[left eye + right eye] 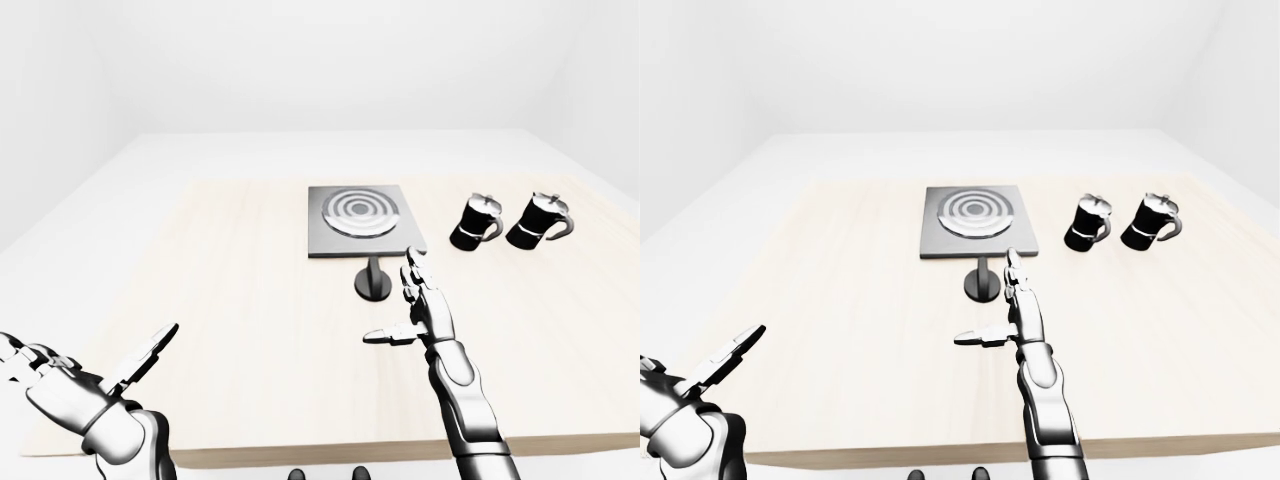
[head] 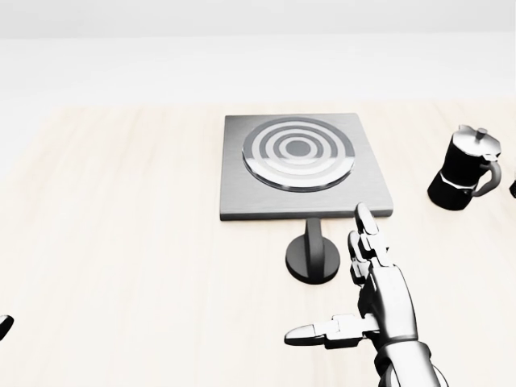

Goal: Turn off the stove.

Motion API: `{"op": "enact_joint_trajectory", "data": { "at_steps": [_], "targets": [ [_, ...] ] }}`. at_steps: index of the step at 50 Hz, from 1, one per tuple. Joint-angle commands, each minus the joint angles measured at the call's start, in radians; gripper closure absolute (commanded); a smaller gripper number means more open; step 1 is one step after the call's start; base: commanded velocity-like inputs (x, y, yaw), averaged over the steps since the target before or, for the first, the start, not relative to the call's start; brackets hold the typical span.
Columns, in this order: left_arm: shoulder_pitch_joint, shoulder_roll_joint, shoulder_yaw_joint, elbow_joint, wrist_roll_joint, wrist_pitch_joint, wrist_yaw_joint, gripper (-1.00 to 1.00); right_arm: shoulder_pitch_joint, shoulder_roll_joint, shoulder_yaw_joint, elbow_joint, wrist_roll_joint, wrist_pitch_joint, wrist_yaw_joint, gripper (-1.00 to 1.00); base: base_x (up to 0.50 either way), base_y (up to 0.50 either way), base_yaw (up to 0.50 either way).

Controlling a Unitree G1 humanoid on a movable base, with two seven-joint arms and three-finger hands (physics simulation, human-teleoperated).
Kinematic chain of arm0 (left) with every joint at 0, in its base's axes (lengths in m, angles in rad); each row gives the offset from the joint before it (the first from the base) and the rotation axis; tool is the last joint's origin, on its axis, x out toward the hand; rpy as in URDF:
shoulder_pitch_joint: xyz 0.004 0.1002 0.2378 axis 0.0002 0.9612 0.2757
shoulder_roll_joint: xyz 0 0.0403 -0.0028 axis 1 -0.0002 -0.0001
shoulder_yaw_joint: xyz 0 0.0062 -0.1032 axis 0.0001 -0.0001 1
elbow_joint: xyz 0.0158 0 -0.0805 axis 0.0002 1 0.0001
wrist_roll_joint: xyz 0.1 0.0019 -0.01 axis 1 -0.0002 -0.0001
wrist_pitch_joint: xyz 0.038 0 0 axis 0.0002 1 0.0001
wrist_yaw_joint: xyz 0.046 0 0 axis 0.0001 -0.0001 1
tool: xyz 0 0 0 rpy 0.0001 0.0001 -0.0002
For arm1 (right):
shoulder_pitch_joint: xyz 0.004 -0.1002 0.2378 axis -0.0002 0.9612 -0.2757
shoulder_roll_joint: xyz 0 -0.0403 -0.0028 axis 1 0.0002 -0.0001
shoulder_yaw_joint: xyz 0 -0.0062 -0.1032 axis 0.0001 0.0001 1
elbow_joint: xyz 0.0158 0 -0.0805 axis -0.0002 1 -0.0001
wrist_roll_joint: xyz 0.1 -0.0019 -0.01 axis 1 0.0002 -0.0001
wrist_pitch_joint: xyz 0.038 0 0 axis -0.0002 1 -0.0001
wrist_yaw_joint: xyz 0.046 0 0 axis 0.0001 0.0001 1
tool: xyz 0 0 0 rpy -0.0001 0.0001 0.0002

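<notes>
A pale wooden table (image 1: 250, 330) fills a white room. Nearest, the left hand (image 1: 70, 385) hangs at seven o'clock, fingers spread. The right hand (image 2: 375, 294), fingers apart and empty, sits just beside the knob (image 2: 313, 256), which lies at eleven o'clock from its fingertips. Beyond at twelve is the stove (image 2: 302, 161), with two moka pots (image 1: 510, 222) at two o'clock.

We see a right hand (image 2: 375, 302) and left hand (image 1: 75, 385) of glossy silver segments with black joints — a thumb and several slim fingers each (silver-tipped) — on ribbed metallic forearms.
</notes>
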Motion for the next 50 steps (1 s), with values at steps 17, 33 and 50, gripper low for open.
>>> {"op": "enact_joint_trajectory", "data": {
  "at_steps": [17,33,50],
  "targets": [
    [0.001,-0.001,0.000,0.005,0.007,0.000,0.000,-1.00,-0.001,0.000,-0.007,0.007,0.021,-0.005,0.005,-1.00,0.28,0.00,0.00],
    [-0.001,0.002,-0.001,-0.007,0.016,0.000,0.000,-1.00,-0.003,-0.001,-0.002,0.008,0.011,-0.008,0.005,-1.00,0.20,0.00,0.00],
    [0.003,-0.002,0.004,-0.029,-0.016,0.000,0.000,-1.00,-0.018,-0.003,-0.014,0.059,0.061,0.086,0.029,-1.00,0.00,0.00,0.00]
  ]
}}
